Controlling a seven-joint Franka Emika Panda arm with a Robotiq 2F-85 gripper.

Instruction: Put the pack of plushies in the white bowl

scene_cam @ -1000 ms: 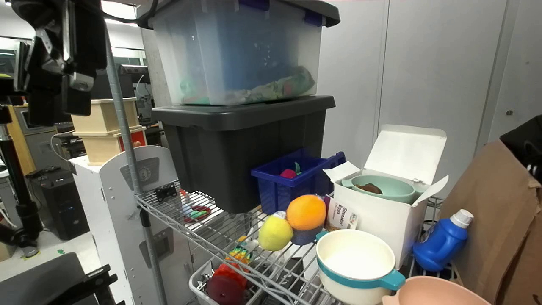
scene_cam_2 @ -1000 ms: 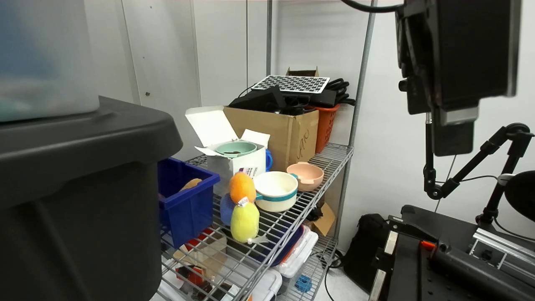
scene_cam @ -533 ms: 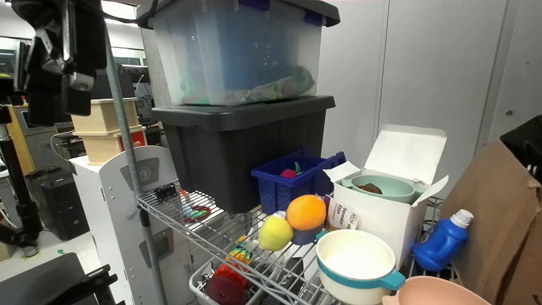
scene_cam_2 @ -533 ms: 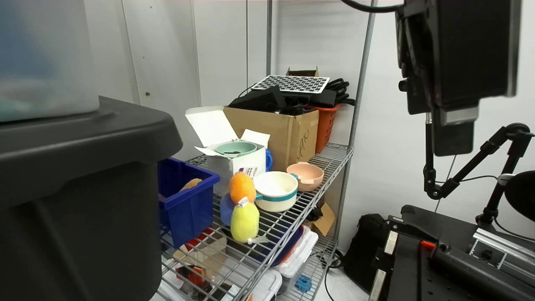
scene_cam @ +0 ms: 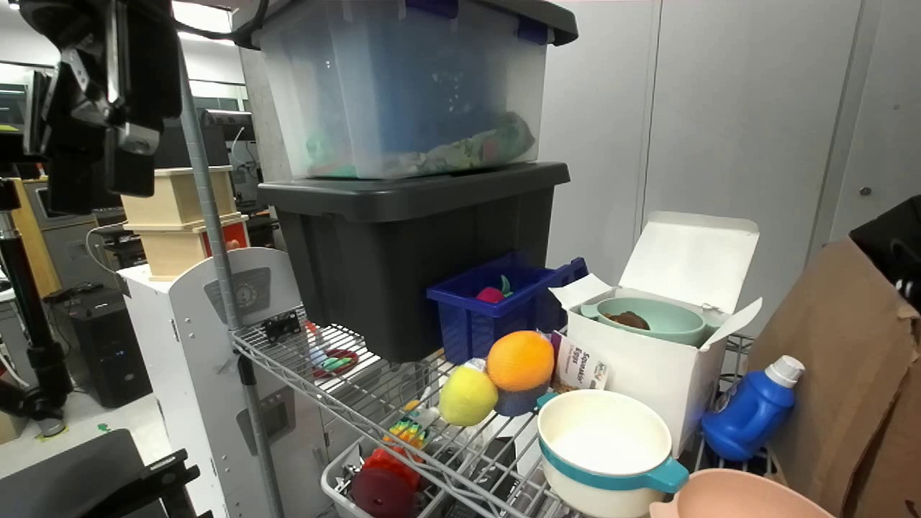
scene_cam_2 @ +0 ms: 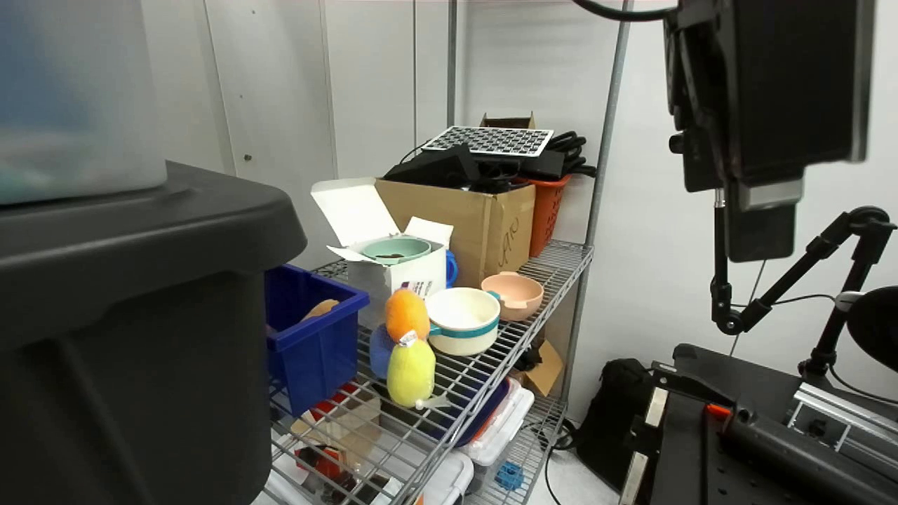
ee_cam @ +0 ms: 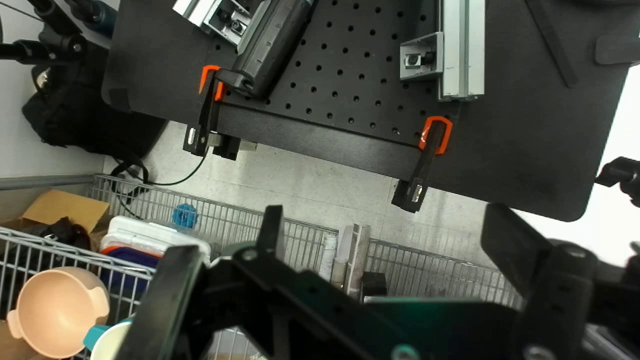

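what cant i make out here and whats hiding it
White bowl, wrist view: mostly behind the gripper and past bottom edge.
Pinkish bowl, in an exterior view: base, cut by bottom edge.
Red item, in an exterior view: lower part, behind the blue bin.
Pack of plushies, in an exterior view: where they meet, partly behind the tag.

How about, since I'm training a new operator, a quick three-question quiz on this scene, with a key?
1. Multiple choice: What sits in the open white box?
A) a blue bottle
B) a mint-green bowl
C) an orange basket

2. True or false: In the wrist view, the gripper is open.

3. Fill in "inside" or "outside": The pack of plushies lies ______ the white bowl.

Key: 1. B; 2. True; 3. outside
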